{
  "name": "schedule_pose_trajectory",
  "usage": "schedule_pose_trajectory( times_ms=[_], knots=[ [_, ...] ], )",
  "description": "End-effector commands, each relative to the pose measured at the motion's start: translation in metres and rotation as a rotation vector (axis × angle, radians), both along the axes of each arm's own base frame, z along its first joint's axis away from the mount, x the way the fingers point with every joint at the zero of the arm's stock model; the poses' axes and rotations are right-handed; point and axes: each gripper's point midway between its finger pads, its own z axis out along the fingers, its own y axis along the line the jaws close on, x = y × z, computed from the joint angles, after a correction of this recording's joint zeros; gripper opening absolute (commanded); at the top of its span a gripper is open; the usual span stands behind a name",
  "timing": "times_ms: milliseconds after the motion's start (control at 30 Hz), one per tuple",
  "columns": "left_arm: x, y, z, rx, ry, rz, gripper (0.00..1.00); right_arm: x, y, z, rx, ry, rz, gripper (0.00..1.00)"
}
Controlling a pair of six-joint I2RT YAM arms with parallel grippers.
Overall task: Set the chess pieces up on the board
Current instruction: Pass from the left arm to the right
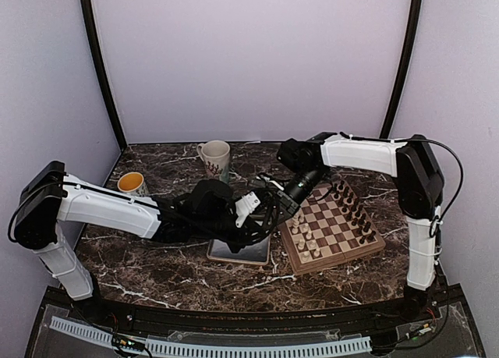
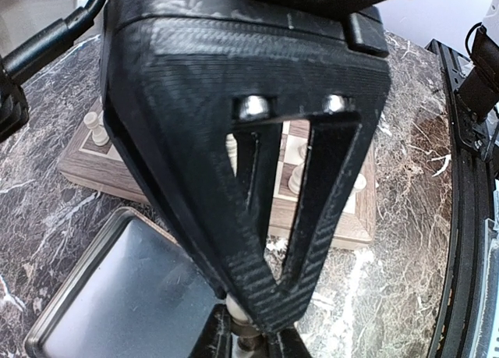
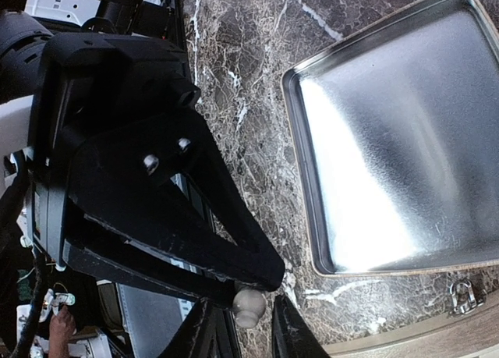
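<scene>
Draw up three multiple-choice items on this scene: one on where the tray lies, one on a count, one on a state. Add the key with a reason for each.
1. Where does the metal tray lie?
A) left of the board
B) on top of the board
C) behind the mug

2. How many cups show in the top view?
A) one
B) two
C) four

3. How does the white mug stand?
A) on its side
B) upside down
C) upright

Key:
1 A: the top view shows it by the board's left corner.
2 B: the white mug and a small cup, orange inside.
3 C: its mouth faces up.
</scene>
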Motion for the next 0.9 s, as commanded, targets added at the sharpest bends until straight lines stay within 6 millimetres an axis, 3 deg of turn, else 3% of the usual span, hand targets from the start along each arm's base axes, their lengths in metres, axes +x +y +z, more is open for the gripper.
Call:
schedule_pose_trajectory(
  times_ms=[0, 100, 367, 533, 667, 733, 767, 867],
  knots=[
    [-0.003, -0.005, 0.035, -0.099, -0.059, -0.027, 0.09, 0.001, 0.011, 0.004, 0.031, 0.001, 0.004, 0.28],
    [-0.005, -0.005, 0.037, -0.11, -0.067, -0.032, 0.09, 0.001, 0.012, 0.004, 0.034, 0.01, 0.002, 0.28],
    [-0.005, -0.004, 0.038, -0.113, -0.078, -0.034, 0.11, 0.005, 0.013, 0.005, 0.037, -0.016, 0.002, 0.15],
    [0.001, 0.004, 0.03, -0.073, -0.085, 0.012, 0.32, 0.015, 0.011, 0.005, 0.003, -0.107, -0.001, 0.14],
    [0.0, 0.016, 0.034, -0.065, -0.096, 0.039, 0.43, 0.022, 0.008, 0.006, -0.019, -0.173, -0.007, 0.13],
    [-0.002, 0.025, 0.035, -0.057, -0.1, 0.052, 0.5, 0.025, 0.006, 0.006, -0.032, -0.209, -0.009, 0.13],
    [-0.005, 0.047, 0.036, -0.037, -0.108, 0.093, 0.68, 0.032, -0.001, 0.01, -0.053, -0.285, -0.018, 0.13],
    [-0.002, 0.063, 0.034, -0.027, -0.112, 0.151, 0.72, 0.036, -0.008, 0.014, -0.075, -0.346, -0.024, 0.13]
  ],
)
